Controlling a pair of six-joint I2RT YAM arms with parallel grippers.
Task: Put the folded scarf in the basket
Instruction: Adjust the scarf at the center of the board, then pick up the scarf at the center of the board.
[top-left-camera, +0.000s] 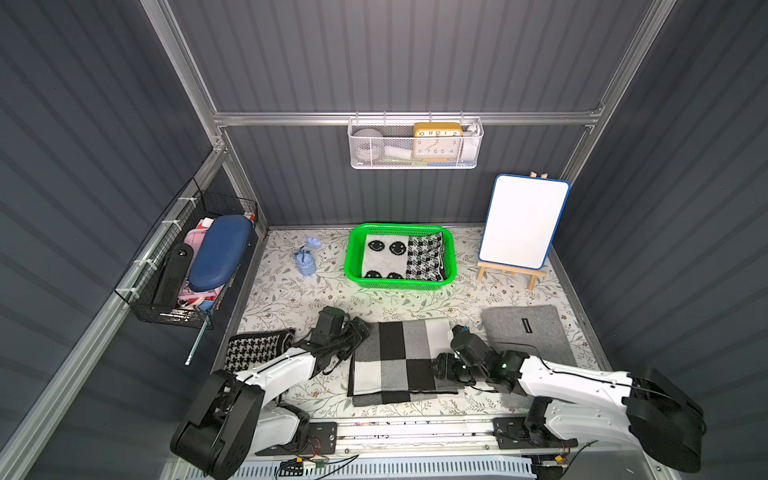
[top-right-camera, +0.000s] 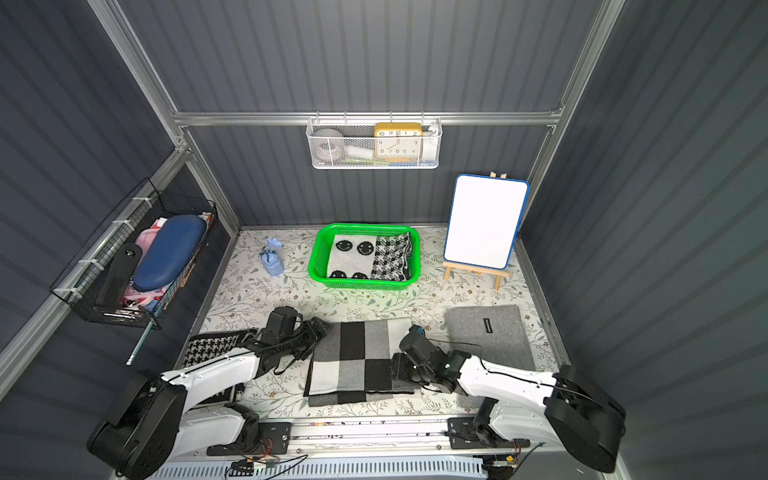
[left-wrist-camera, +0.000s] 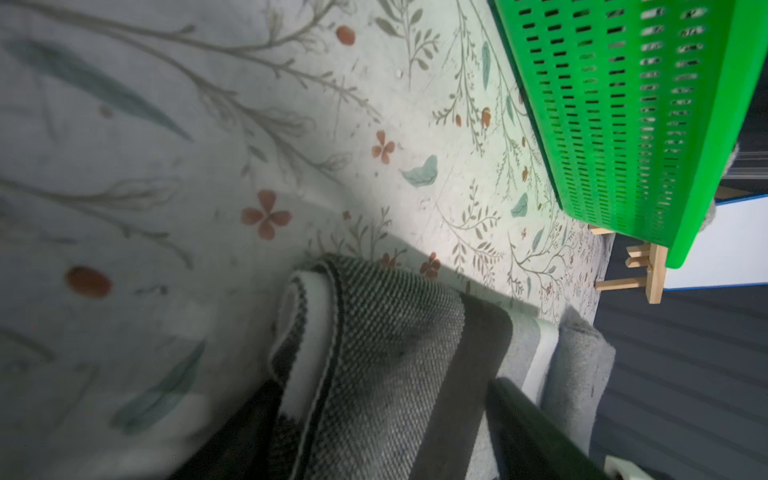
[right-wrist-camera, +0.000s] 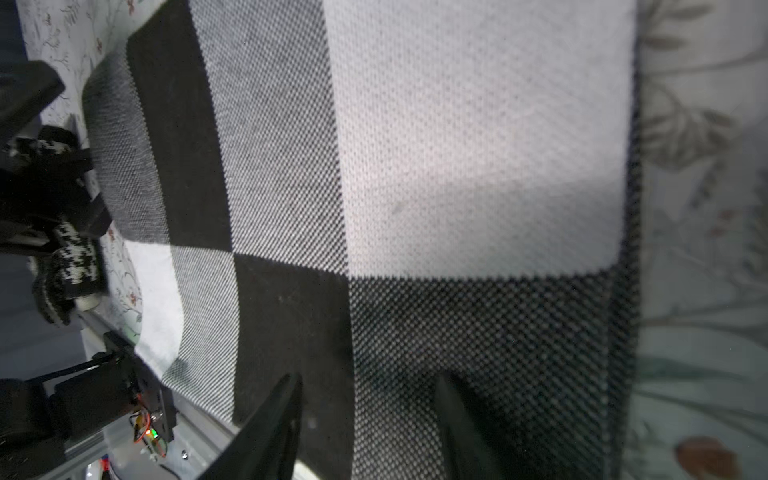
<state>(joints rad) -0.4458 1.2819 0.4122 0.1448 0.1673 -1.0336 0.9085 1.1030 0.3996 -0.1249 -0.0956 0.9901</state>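
Item: folded scarf (top-left-camera: 401, 357), black, grey and white check, laid flat on the table (top-left-camera: 291, 291), apart from the basket (top-left-camera: 399, 285). Judged soft, light, limp.

Left gripper (top-left-camera: 360, 329) is spread around 1 corner; right gripper (top-left-camera: 438, 368) is spread over the opposite edge.

All layers are best pinched at 2 edges.

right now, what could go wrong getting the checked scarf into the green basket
The basket is already mostly filled by a smiley-patterned scarf, and the checked scarf looks about as large as the basket, so it may bunch up or hang over the rim.
Both arms' jaws stand open at its opposite edges, holding nothing. Its folded layers are loose, so pinching only the top layer could unfold it on lifting.
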